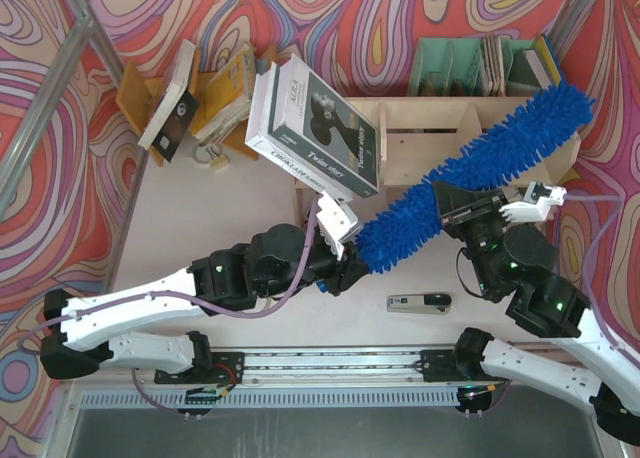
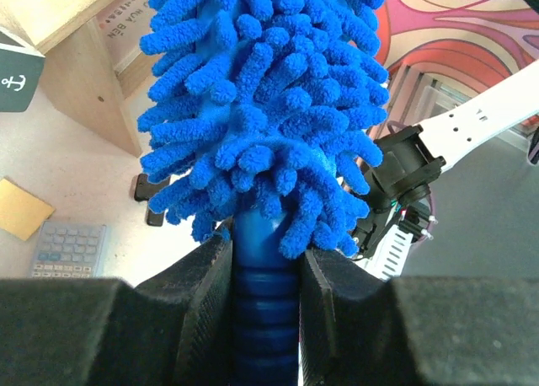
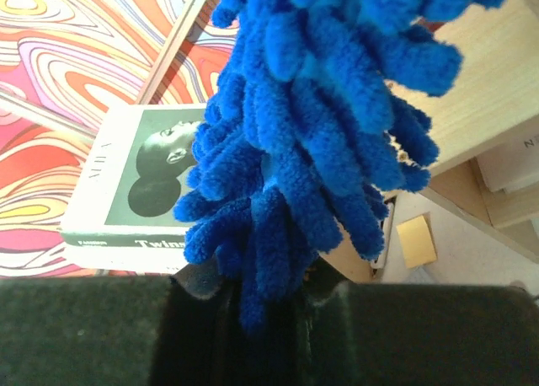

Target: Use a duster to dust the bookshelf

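The blue fluffy duster lies slantwise over the plywood bookshelf, its tip at the shelf's right end. My left gripper is shut on the ribbed blue handle at the duster's lower left end. My right gripper is shut on the duster's shaggy strands near its middle. The shelf's plywood also shows in the left wrist view and in the right wrist view.
A stack of large white books rests tilted on the shelf's left end. A green file organizer stands behind it. An orange-brown stand with books is at far left. A small black-and-silver object lies near the front. A calculator lies on the table.
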Motion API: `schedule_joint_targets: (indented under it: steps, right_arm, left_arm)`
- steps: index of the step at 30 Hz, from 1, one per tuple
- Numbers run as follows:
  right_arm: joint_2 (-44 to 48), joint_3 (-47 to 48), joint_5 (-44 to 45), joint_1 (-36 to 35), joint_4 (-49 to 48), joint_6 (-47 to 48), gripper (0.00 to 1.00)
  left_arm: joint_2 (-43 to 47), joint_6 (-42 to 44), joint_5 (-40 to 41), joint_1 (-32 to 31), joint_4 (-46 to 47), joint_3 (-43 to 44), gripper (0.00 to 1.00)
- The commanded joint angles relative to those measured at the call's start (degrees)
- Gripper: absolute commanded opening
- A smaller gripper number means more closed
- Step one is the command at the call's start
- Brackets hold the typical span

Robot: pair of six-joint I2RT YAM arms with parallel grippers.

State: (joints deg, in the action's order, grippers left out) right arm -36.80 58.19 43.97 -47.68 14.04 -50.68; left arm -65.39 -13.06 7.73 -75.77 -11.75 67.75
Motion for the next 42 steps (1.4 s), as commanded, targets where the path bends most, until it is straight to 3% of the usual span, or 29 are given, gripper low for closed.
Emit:
schedule_joint_targets:
  steps: [1, 2, 4, 11, 13, 15, 18, 22, 33, 42]
  right_arm:
    - [2.0, 1.9, 8.9, 0.2, 11.2, -7.3, 0.08]
    - [2.4, 1.9, 10.2, 0.2, 12.8, -9.6, 0.07]
    - [3.1, 2.0, 11.9, 0.2, 16.0, -13.5, 0.01]
    - [2.7, 2.8, 17.4, 0.2, 31.9, -32.9, 0.00]
    - [2.6, 2.7, 18.3, 0.2, 35.7, -39.8, 0.00]
    - [2.3, 2.5, 18.7, 0.3, 40.6, -46.9, 0.00]
    - [1.6, 1.3, 18.3, 0.2, 46.2, -56.9, 0.00]
    - [0.7, -1.2, 16.8, 0.2, 47.5, -62.1, 0.00]
    - [-1.5, -15.5, 9.3, 0.3, 29.3, -62.9, 0.00]
    - [-8.3, -21.9, 5.8, 0.2, 22.0, -67.8, 0.00]
  left_arm:
    - [0.9, -0.7, 5.3, 0.2, 2.5, -0.1, 0.14]
    - [1.0, -0.8, 6.3, 0.2, 2.3, -0.1, 0.27]
    - [1.1, -1.1, 8.5, 0.2, 2.1, -0.1, 0.43]
    - [5.3, -0.8, 17.8, 0.2, -0.6, 0.2, 0.70]
    - [7.3, -0.2, 20.1, 0.2, -0.9, -0.3, 0.89]
    - [9.2, 0.4, 22.1, 0.2, -1.2, -0.9, 0.98]
    - [12.0, 1.1, 25.0, 0.2, -1.1, -2.1, 0.98]
    - [15.3, 1.5, 27.7, 0.2, 0.3, -4.2, 0.98]
    - [21.1, 5.4, 37.7, 0.2, 6.7, -9.8, 0.98]
    - [20.9, 8.5, 47.0, 0.2, 9.2, -11.8, 0.98]
